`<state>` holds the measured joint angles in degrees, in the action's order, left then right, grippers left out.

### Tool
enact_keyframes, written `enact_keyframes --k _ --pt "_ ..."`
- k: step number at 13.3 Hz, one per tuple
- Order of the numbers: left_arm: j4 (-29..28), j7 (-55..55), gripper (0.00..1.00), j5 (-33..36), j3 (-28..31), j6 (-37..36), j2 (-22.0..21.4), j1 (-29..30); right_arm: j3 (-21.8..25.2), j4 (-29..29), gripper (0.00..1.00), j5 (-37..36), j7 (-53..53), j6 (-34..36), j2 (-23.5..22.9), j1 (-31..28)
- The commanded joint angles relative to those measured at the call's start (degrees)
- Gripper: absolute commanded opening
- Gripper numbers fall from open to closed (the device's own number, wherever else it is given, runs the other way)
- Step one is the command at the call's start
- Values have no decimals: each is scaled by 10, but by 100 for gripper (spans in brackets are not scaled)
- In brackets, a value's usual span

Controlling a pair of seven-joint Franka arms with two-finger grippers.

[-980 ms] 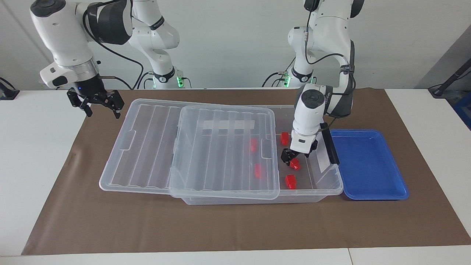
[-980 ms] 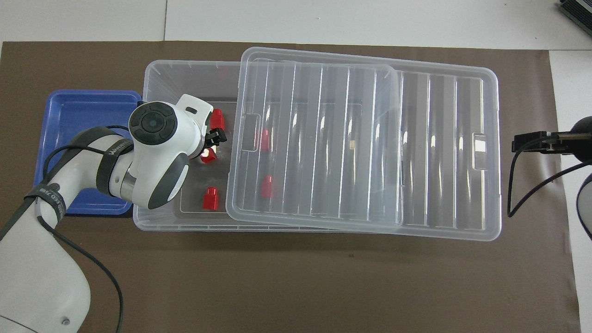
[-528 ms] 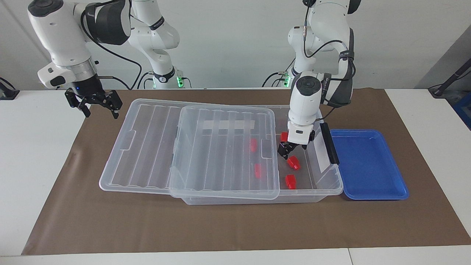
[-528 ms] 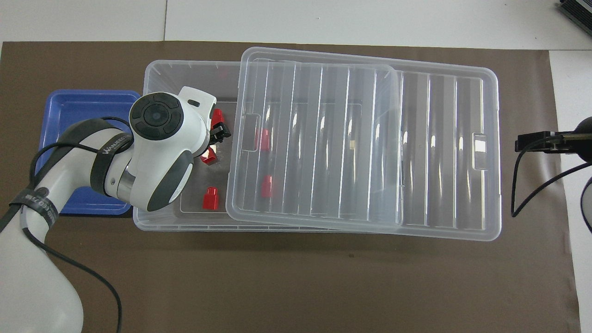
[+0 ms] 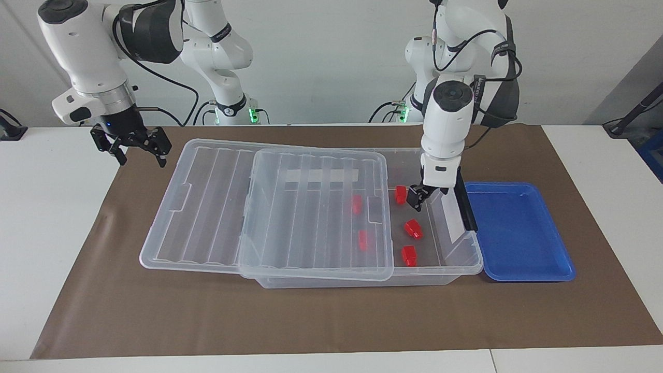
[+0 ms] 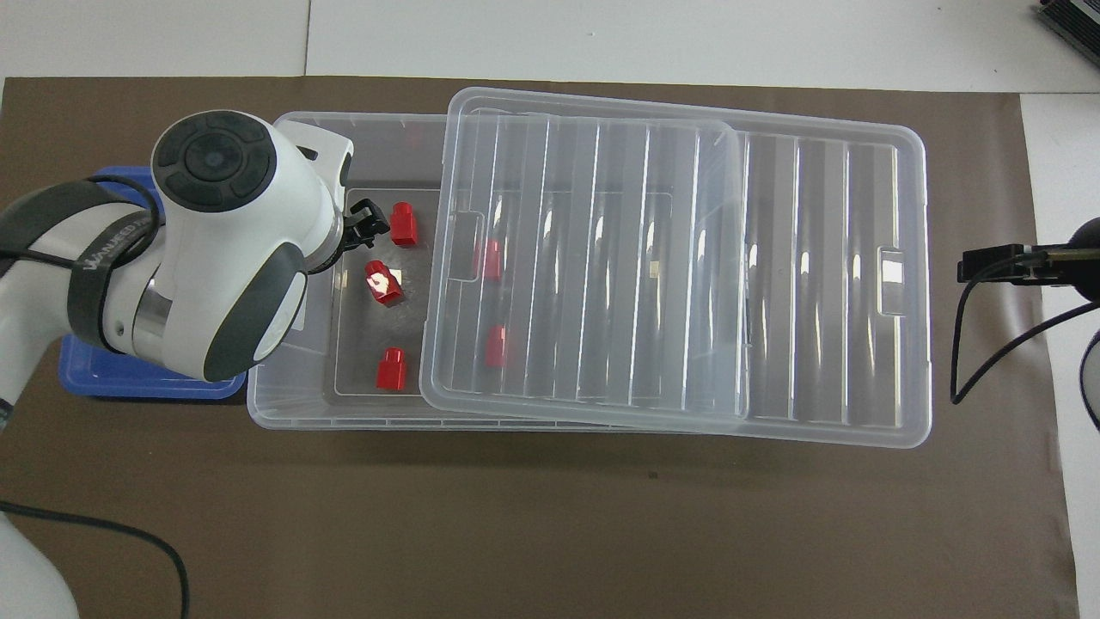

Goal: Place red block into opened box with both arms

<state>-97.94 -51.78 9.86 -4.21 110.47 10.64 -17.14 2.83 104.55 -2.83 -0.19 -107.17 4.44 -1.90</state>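
The clear box [image 5: 469, 267] [image 6: 292, 411] lies on the brown mat. Its ribbed lid [image 5: 311, 217] [image 6: 601, 258] is slid toward the right arm's end, so the end by the blue tray stands uncovered. Three red blocks rest on the uncovered floor: one [image 5: 400, 194] [image 6: 403, 223] nearest the robots, one [image 5: 413, 228] [image 6: 382, 282] in the middle, one [image 5: 409, 255] [image 6: 393, 368] farthest. Two more red blocks [image 5: 356, 203] [image 5: 363, 240] show through the lid. My left gripper [image 5: 418, 200] [image 6: 364, 222] hangs open and empty over the uncovered end. My right gripper [image 5: 132, 146] waits open, raised beside the lid's overhanging end.
A shallow blue tray [image 5: 518, 230] [image 6: 120, 378] sits against the box at the left arm's end, with nothing in it. The box's black handle bar [image 5: 464, 202] stands between the box and the tray. Bare brown mat [image 5: 311, 321] lies farther from the robots.
My left gripper has risen off the middle red block and drawn back toward the tray end. That block stays on the box floor. The right arm has barely moved.
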Motion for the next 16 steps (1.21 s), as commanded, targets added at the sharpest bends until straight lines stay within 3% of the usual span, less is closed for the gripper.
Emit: enact_keyframes --k 1,3,5,8,10,12,13,16 --pt "19 -2 100 12 5 -31 -17 12 0 11 100 18 -23 -19 3 -11" --pt "42 48 100 15 8 -54 -18 28 0 12 100 19 -35 -26 0 -19" --pt "44 182 100 13 9 -61 -28 63 0 14 99 18 -56 -37 -7 -30" --pt "43 358 100 13 8 -68 -44 125 0 14 87 19 -101 -60 -26 -56" --pt "41 409 100 13 8 -78 -54 150 0 14 65 18 -134 -86 -46 -74" --pt "42 450 100 3 10 -117 -87 178 0 13 20 19 -151 -100 -60 -81" --pt "43 461 100 -20 8 -137 -96 190 0 12 4 19 -151 -109 -68 -82" --pt "39 462 100 -40 8 -190 -138 191 -1 8 0 19 -152 -128 -83 -83"
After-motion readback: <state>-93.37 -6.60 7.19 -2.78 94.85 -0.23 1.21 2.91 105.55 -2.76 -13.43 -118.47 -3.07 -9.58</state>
